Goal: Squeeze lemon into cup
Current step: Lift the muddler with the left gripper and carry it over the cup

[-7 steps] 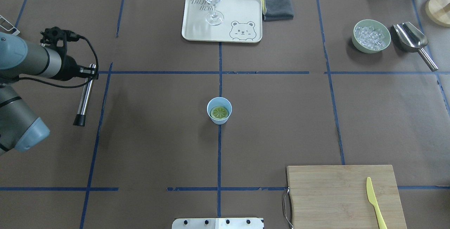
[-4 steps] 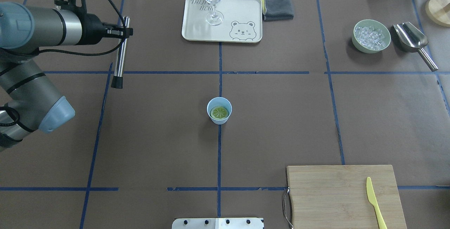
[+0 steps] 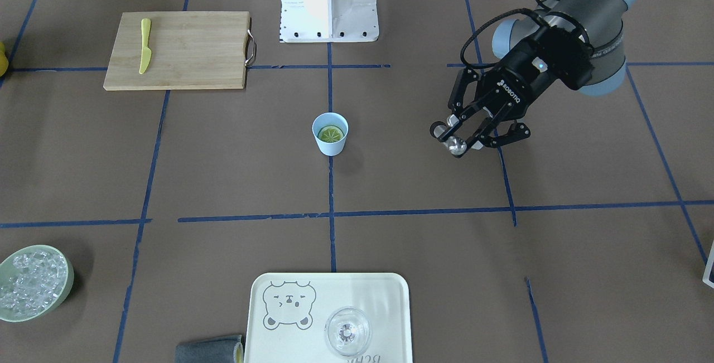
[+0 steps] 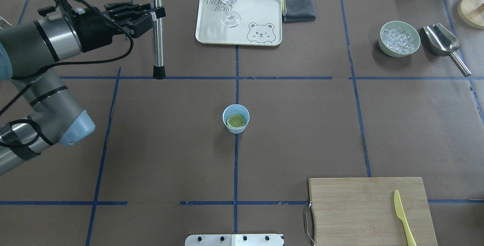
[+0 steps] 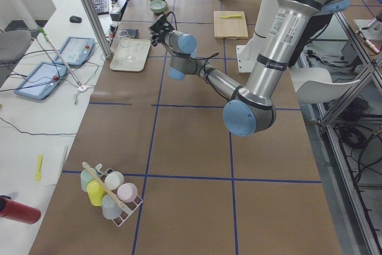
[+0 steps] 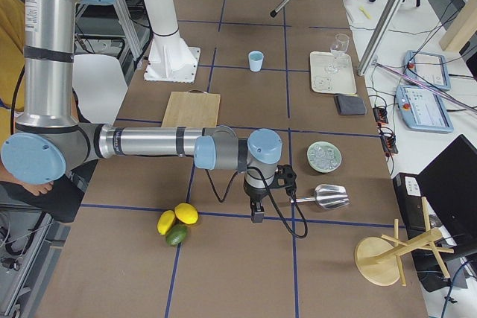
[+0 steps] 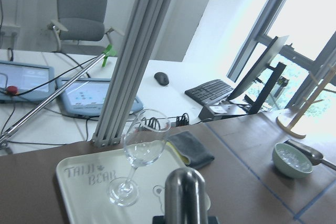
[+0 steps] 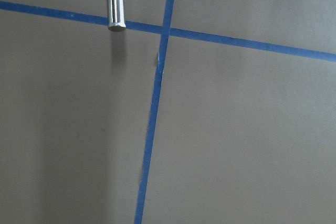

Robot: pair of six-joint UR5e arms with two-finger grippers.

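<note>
L pincer [image 4: 154,13] w/ rod [image 4: 157,45] fwd; R pincer [image 6: 256,211] unclear.

— What stands near the cup [image 4: 236,119]?
— Bare desk [image 4: 302,125] rings it at frame centre. The steel muddler [image 4: 156,30] hangs upper left, the tray [image 4: 211,30] with its wine glass [image 4: 229,0] top centre, the cutting board [image 4: 370,208] lower right, all well apart.

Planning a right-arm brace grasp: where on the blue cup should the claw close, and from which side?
Grip the cup's outer wall just under the rim, level, from the robot's right. It stands upright and tapers toward its base, so a high hold should slip less. The lemon fills the mouth, so a rim pinch likely won't fit.
</note>
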